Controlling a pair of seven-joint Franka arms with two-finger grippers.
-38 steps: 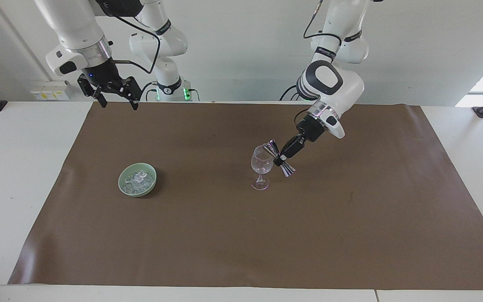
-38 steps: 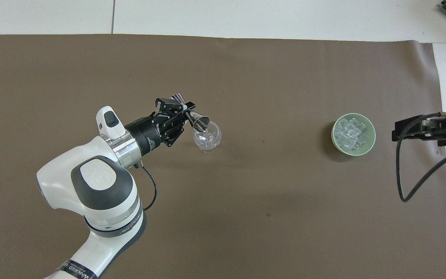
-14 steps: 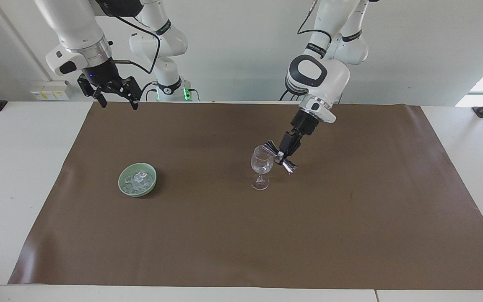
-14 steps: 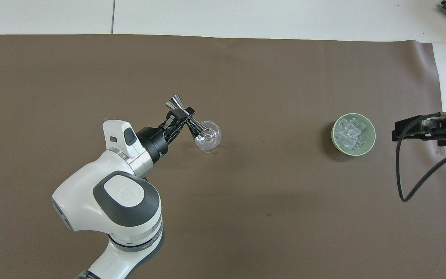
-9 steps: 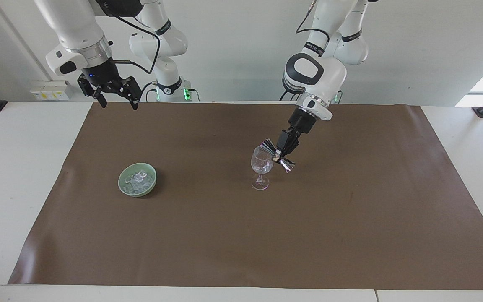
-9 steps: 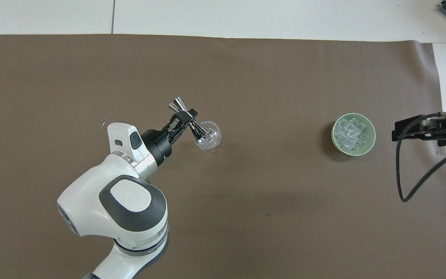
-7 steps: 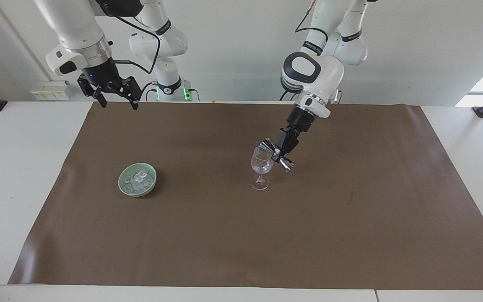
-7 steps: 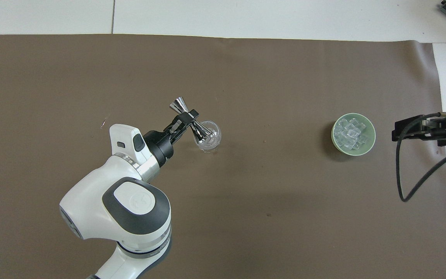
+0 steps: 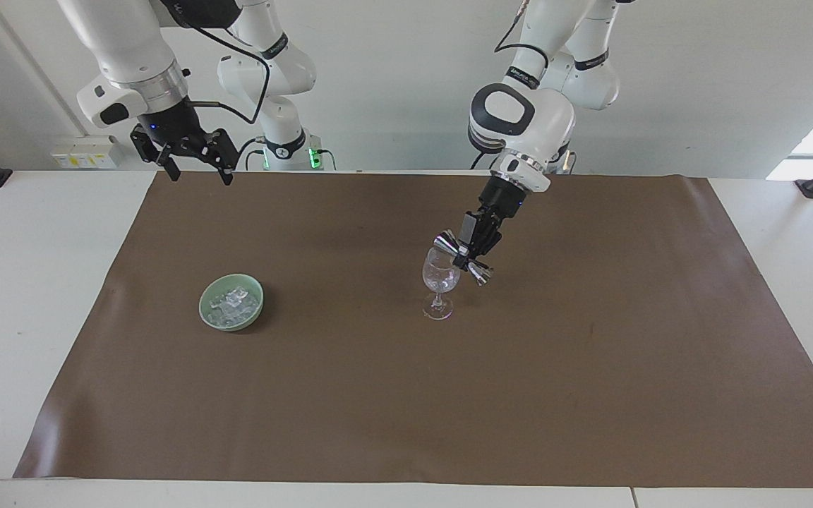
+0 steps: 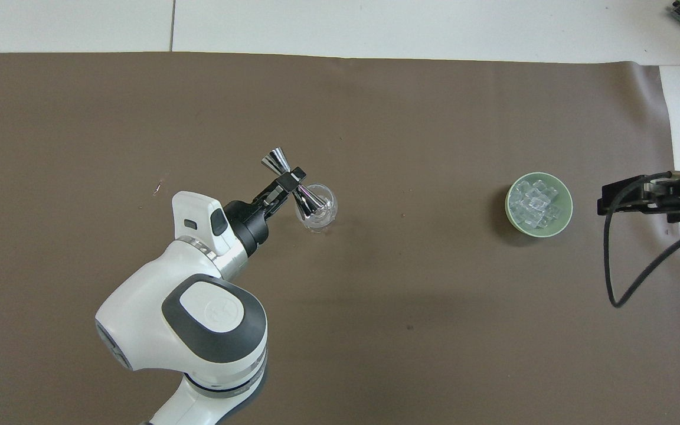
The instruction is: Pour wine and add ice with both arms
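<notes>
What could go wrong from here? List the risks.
1. The left gripper holds the tilted jigger right at the rim of the wine glass; a nudge might tip the tall-stemmed glass.
2. Later, the open right gripper could fumble the small ice in the green bowl.

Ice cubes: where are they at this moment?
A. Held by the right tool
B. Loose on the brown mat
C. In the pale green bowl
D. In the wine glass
C: the ice cubes sit heaped inside the pale green bowl, which stands toward the right arm's end of the brown mat.
</notes>
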